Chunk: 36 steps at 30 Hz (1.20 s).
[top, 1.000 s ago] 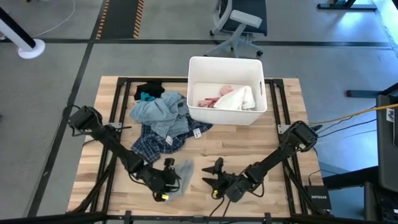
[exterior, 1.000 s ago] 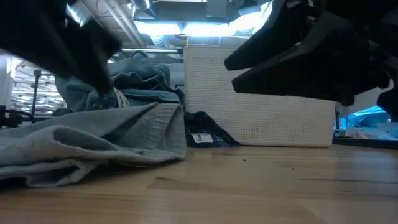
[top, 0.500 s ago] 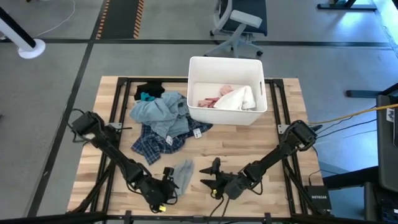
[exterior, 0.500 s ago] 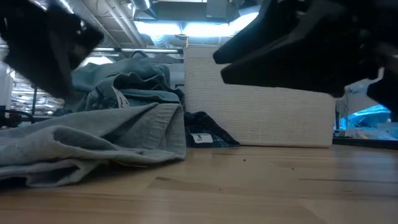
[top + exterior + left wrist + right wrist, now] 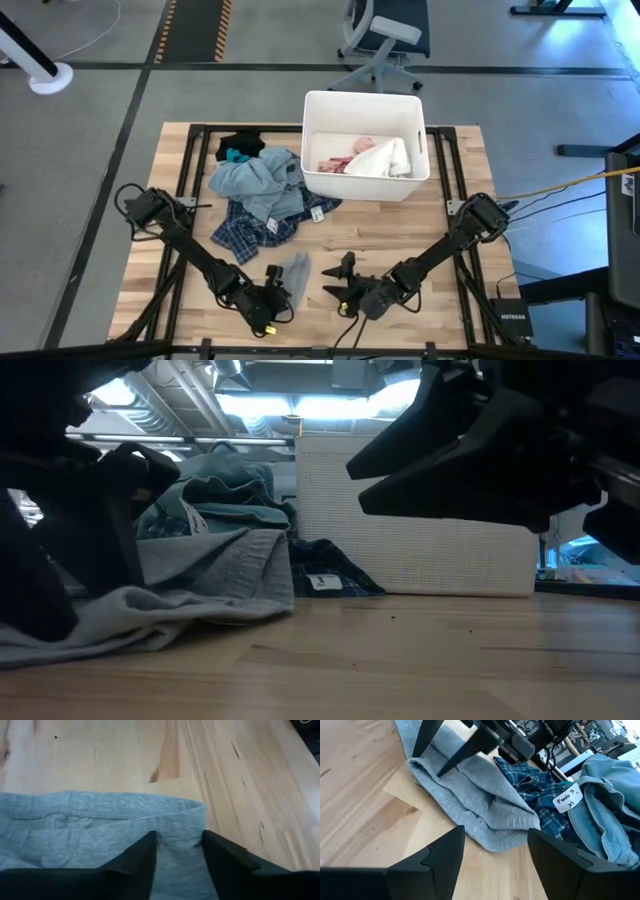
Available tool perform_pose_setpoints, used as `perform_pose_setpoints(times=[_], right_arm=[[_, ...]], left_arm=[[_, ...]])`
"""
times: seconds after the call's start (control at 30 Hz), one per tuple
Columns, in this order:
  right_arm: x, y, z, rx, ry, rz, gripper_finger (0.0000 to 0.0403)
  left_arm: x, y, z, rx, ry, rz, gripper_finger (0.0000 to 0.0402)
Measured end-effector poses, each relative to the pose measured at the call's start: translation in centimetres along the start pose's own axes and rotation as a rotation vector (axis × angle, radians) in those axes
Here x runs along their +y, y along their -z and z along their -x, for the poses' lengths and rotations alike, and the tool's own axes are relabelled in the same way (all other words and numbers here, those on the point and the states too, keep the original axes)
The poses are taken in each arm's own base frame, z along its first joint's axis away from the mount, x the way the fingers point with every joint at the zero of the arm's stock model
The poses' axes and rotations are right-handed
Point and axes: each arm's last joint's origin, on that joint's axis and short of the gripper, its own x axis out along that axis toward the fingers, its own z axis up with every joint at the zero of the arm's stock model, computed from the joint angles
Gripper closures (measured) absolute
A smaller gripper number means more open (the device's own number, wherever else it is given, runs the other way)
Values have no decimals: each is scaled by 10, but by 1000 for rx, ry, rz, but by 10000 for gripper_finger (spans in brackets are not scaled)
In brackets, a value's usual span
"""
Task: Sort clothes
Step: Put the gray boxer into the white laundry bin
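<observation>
The wooden table (image 5: 400, 235) carries a white bin (image 5: 365, 185) and scattered clothes (image 5: 262, 195).

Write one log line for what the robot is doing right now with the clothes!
step: sort clothes | left gripper: closing on grey garment at table's front edge | right gripper: open, beside it, empty | bin: holds pink and white clothes

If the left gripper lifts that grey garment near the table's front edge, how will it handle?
The grey garment lies in soft folds, so it will probably droop and unfold from wherever it is pinched. It looks thin, so likely light. The left gripper has its fingers astride one hem, so the rest may drag over the wooden table.
</observation>
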Motion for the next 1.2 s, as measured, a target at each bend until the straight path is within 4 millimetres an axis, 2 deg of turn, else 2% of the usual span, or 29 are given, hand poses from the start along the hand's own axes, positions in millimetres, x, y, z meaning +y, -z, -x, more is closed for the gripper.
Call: perform_pose_setpoints(times=[0.2, 0.27, 0.4, 0.67, 0.87, 1.03, 1.2], right_arm=[[0, 1, 0, 8, -3, -4, 166], [0, 1, 0, 9, -3, -3, 166], [0, 1, 0, 8, -3, -3, 166], [-7, 2, -7, 7, 0, 5, 166], [-11, 4, -14, -46, -175, 100, 166], [-5, 8, -12, -32, -286, 106, 166], [-4, -8, -7, -160, -263, 15, 166]], left_arm=[[0, 0, 0, 1, 2, -1, 371], [0, 0, 1, 13, 10, -11, 391], [1, -9, 19, 21, 16, 2, 391], [-4, -42, 86, -172, 99, -33, 395], [-4, -47, 123, -254, 70, -66, 396], [-3, -45, 135, -269, 21, -80, 399], [1, -44, 133, -261, -31, -77, 397]])
